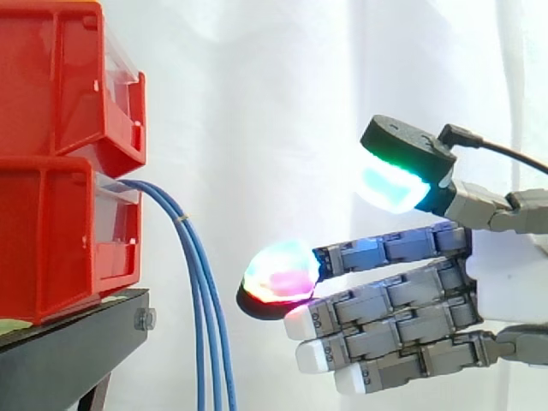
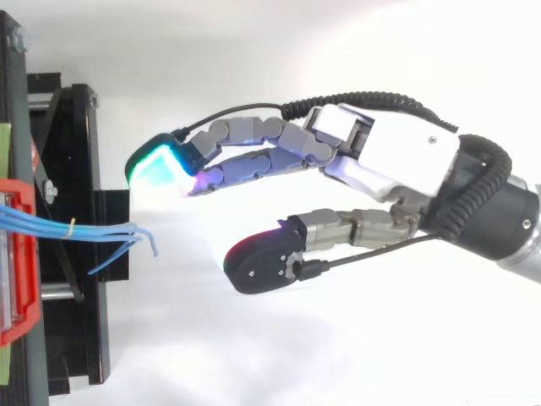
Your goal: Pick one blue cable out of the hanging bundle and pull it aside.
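Side view: the task is barely begun. The blue cables (image 1: 205, 325), thin, smooth and round, droop in a tight bundle from the lower of two glossy red plastic bins (image 1: 60, 231) on a matte black stand (image 1: 68, 351). The robot hand (image 1: 402, 304) hovers right of them, near but apart, with fingers straight, thumb lifted away and nothing held. Singling out one cable, gripping it and pulling are all left to do.

Top view: the robot hand (image 2: 397, 161), grey jointed links under a white shell, reaches left with thumb and fingers spread. The cables (image 2: 93, 230), cinched by a small yellow tie (image 2: 72, 227), fan out untouched.
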You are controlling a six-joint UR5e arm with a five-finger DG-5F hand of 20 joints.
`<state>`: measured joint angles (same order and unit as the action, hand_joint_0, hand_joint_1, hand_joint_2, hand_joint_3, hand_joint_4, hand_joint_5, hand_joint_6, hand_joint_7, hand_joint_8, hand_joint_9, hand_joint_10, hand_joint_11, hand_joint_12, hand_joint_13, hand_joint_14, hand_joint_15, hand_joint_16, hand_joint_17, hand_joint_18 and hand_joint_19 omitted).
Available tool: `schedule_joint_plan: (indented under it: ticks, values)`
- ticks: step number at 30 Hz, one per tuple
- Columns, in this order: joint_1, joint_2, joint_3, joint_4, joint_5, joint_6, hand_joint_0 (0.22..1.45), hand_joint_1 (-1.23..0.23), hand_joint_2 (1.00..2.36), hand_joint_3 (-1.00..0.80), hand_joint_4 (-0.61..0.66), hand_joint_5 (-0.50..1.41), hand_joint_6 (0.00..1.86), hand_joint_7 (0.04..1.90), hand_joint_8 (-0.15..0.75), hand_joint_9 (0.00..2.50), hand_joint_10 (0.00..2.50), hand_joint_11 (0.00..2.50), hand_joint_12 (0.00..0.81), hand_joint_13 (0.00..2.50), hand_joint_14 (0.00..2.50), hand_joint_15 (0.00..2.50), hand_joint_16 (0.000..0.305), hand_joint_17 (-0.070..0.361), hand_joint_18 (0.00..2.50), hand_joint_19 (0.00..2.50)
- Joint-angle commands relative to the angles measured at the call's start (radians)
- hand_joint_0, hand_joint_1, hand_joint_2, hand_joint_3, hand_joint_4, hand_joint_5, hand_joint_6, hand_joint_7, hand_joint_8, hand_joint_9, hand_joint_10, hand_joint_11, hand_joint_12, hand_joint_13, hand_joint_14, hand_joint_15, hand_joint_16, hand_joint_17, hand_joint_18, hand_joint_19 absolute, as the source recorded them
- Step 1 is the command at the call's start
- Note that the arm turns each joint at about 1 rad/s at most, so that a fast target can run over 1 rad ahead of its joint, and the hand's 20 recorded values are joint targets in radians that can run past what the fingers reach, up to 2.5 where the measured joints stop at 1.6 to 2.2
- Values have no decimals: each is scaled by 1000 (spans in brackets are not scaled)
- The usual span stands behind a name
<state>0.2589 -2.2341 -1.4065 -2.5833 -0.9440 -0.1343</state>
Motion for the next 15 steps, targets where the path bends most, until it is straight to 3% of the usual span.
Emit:
schedule_joint_plan:
  ticks: [1, 4, 9, 13, 15]
  values:
    - [2, -10, 1, 32, 5, -10, 519, -543, 1000, -500, 218, -199, 501, 661, 242, 644, 3, 102, 270, 602, 10, 243, 47, 106, 446, 299]
    - [6, -10, 0, 37, 27, -41, 519, -543, 1000, -500, 219, -198, 501, 661, 243, 644, 3, 100, 269, 602, 10, 249, 47, 106, 446, 296]
    - [8, -32, 3, 45, 60, -39, 518, -543, 1000, -500, 220, -198, 501, 659, 243, 645, 2, 100, 270, 605, 10, 247, 47, 106, 447, 296]
    - [6, -95, 49, 69, 63, 5, 519, -543, 1000, -500, 220, -198, 501, 660, 243, 644, 4, 100, 270, 602, 11, 254, 47, 106, 447, 296]
    - [2, -139, 95, 63, 59, 15, 519, -544, 1000, -500, 218, -198, 501, 659, 243, 643, 3, 107, 269, 604, 10, 247, 47, 106, 447, 296]
